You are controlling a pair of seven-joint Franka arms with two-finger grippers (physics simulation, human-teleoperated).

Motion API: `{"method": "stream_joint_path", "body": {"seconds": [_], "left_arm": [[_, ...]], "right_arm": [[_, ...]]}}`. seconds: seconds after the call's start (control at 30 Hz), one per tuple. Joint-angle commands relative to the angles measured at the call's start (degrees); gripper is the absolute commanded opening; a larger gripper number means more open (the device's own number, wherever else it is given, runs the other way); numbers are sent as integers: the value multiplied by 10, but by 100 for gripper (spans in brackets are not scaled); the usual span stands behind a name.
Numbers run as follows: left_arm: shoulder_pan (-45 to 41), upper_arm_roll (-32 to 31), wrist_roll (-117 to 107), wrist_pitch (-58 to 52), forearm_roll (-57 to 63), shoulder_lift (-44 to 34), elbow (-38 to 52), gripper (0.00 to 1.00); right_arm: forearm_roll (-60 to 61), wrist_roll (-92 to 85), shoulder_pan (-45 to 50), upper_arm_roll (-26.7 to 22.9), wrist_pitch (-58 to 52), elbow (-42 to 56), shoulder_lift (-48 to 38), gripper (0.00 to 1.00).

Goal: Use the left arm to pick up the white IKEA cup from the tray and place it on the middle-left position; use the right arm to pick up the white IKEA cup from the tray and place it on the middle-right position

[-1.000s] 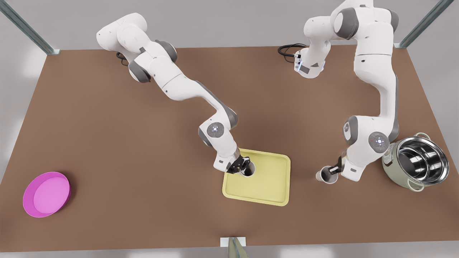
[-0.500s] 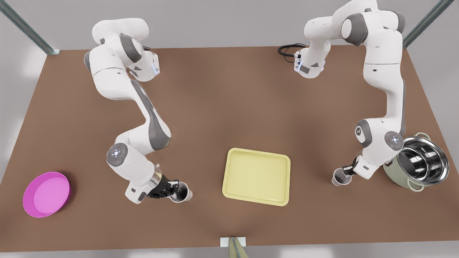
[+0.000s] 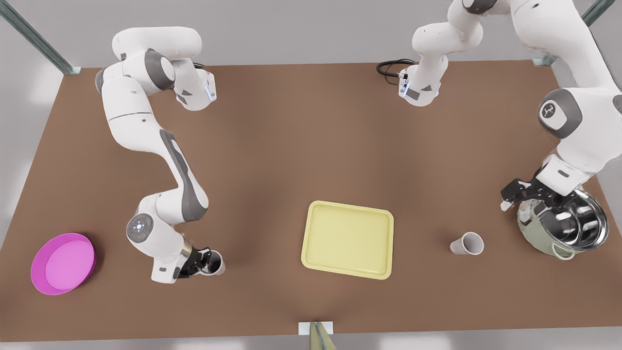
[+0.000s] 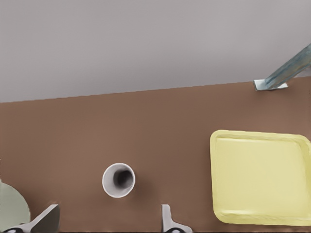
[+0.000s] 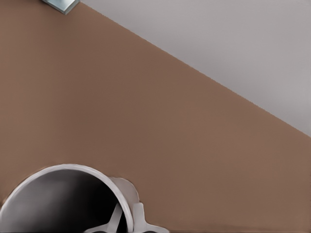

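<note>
In the front view, the pale yellow tray (image 3: 347, 238) lies bare at the middle front. One white cup (image 3: 467, 243) stands alone on the brown table toward the front view's right. My left gripper (image 3: 506, 197) hangs open above and right of it, by the pot. The left wrist view looks down on that cup (image 4: 118, 180), upright beyond the open left gripper (image 4: 108, 221), with the tray (image 4: 260, 177) beside it. At the front view's left, my right gripper (image 3: 206, 262) is shut on the other white cup (image 3: 216, 265). In the right wrist view a finger (image 5: 138, 218) presses that cup's (image 5: 63, 199) rim.
A steel pot (image 3: 566, 221) in a green shell stands at the front view's far right, just under the left gripper; its edge (image 4: 12, 208) appears in the left wrist view. A round magenta dish (image 3: 63, 262) sits at the far left front. Black cable (image 3: 391, 68) lies at the back.
My left gripper let go of its cup, opened and drew up and back toward the pot. My right gripper carried its cup from the tray to the front view's left.
</note>
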Motion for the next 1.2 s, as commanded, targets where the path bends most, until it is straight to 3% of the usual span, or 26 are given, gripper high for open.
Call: {"method": "stream_joint_path", "body": {"seconds": [0.0,0.3,0.43,0.73,0.83,0.93,1.0,1.03,1.07,1.13,1.17], "left_arm": [[0,0,-113,-122,2,-31,-29,100],[-3,-2,-123,-119,27,-22,-22,100],[-4,-3,-123,-123,26,-23,-22,100],[-3,-2,-123,-125,27,-24,-22,100],[-3,-2,-123,-125,28,-23,-22,100],[-3,-2,-123,-125,28,-23,-22,100],[-3,-2,-123,-125,28,-23,-22,100],[-3,-2,-123,-125,28,-23,-22,100],[-3,-2,-123,-125,28,-23,-22,100],[-3,-2,-123,-125,28,-24,-22,100],[-3,-3,-123,-125,28,-24,-22,100]], "right_arm": [[-38,-163,2,-7,16,0,3,0],[-41,-165,0,-11,74,0,40,2],[-37,-159,0,-11,74,2,39,30],[-36,-159,1,-11,74,4,39,36],[-29,-156,1,-10,70,7,25,41],[56,-153,2,8,1,7,-60,53],[70,-41,2,8,-118,13,-127,59],[71,113,-16,3,-218,13,-155,75],[71,257,-43,6,-278,10,-189,100],[54,330,-55,-18,-379,11,-216,100],[49,605,-56,-23,-400,7,-227,100]]}}
